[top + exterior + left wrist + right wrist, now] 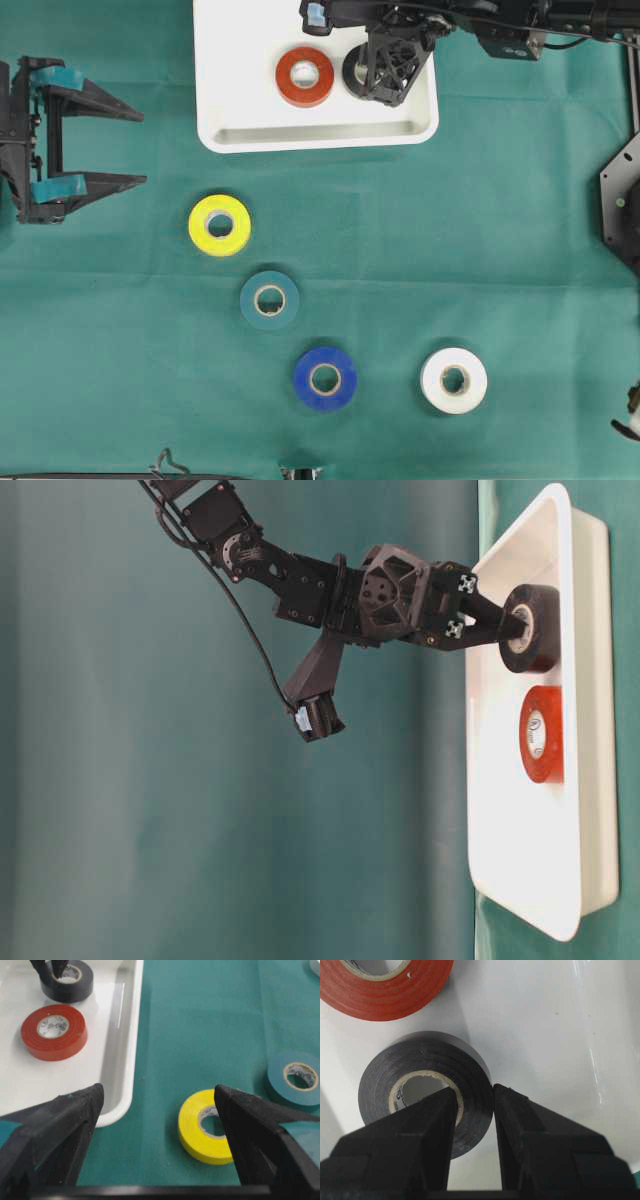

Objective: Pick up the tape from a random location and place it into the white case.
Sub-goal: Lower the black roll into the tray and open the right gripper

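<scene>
The white case (250, 110) lies at the top middle of the green cloth. A black tape roll (355, 68) sits low inside it at its right part. My right gripper (364, 76) is shut on that roll's wall, one finger through the core and one outside (475, 1092). The black tape (432, 1055) stays level with the case floor (545, 1035). A red tape roll (305, 76) lies flat in the case just left of it. My left gripper (140, 148) hangs open at the left edge, holding nothing (157, 1095).
Loose rolls lie on the cloth below the case: yellow (219, 225), teal (269, 300), blue (325, 378) and white (454, 380). The yellow roll (200, 1127) sits just ahead of my left gripper's right finger. The case rim (125, 1085) stands beside its left finger.
</scene>
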Available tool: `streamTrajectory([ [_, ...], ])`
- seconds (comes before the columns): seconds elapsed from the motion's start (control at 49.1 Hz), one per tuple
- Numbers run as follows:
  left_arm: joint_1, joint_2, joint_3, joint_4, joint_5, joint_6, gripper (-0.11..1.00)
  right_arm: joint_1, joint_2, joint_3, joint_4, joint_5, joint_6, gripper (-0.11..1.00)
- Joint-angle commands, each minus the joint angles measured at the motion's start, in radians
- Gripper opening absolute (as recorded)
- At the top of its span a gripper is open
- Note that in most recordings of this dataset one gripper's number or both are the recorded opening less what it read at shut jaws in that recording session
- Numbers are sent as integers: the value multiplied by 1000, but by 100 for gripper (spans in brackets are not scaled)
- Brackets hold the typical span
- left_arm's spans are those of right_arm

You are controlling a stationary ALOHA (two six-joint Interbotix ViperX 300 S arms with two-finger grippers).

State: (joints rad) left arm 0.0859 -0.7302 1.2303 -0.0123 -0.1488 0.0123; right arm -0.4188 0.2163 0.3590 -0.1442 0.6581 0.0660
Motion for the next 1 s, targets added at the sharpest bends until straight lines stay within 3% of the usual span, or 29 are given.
streamTrajectory([
  [0.0,0,0,-18,-2,-5,0,97,-3,-18,-11,-2,-3,0,25],
  [0.204,0,2,-20,-2,-5,-2,97,-3,-18,-14,-2,5,-3,26],
  [0.244,-2,0,-20,-2,-5,0,97,-3,-18,-15,-5,5,-2,34],
  [0.387,0,2,-20,-2,-5,-2,97,-3,-35,-15,-26,8,6,77],
  [0.468,-2,2,-20,-2,-5,-2,97,-3,-51,-15,-32,9,8,91],
  [0.631,0,0,-21,-2,-5,-2,97,-3,-95,-20,-34,34,3,87],
  [0.977,0,0,-21,-2,-5,-2,97,-3,-247,-66,-38,218,-3,88],
])
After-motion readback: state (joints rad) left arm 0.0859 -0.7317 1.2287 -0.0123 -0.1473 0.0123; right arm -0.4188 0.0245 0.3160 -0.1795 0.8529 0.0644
